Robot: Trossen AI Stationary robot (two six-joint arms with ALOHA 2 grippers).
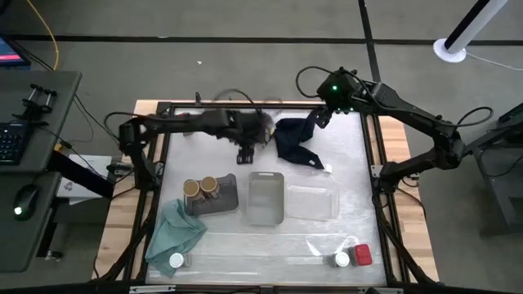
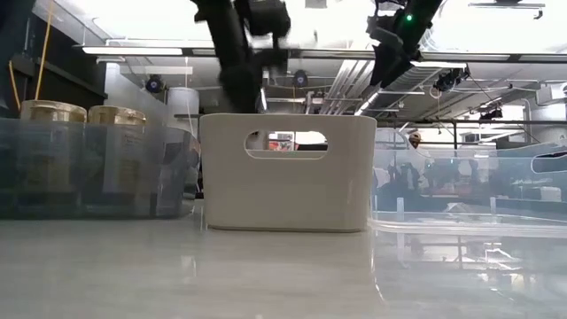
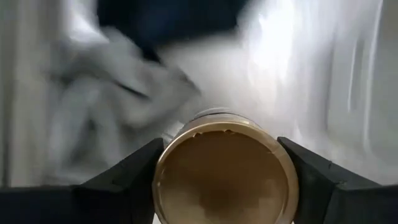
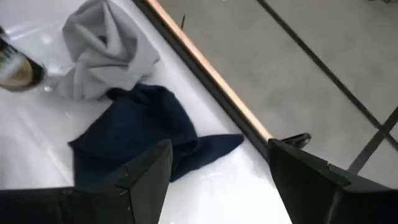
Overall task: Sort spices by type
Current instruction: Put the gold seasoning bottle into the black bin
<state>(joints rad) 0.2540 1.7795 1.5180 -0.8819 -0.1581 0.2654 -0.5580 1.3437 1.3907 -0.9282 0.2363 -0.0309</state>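
Observation:
My left gripper point(image 1: 245, 153) is over the table's far middle, shut on a round spice jar with a tan-brown top point(image 3: 224, 177), next to the grey cloth point(image 3: 118, 93). Two more tan-topped jars point(image 1: 200, 189) stand in a clear tray point(image 1: 214, 202) left of centre. A white-topped jar point(image 1: 176, 261) rests by the teal cloth point(image 1: 176, 231). Another white-topped jar point(image 1: 341, 260) and a red jar point(image 1: 362, 255) sit near right. My right gripper point(image 4: 217, 186) is open over the navy cloth point(image 4: 140, 134), holding nothing. My left gripper pinches the jar between its two fingers, which sit on opposite sides of the jar at its tan top point(image 3: 163, 180). The fingers point(image 3: 134, 177) come from above, slanting down. The jar's base is off the table.
A white bin with handle slots point(image 1: 265, 198) stands mid-table, and a clear tray point(image 1: 313, 202) lies right of it. The table's shiny covering lies along the near edge. The table's wooden far edge point(image 4: 211, 81) runs just past the navy cloth.

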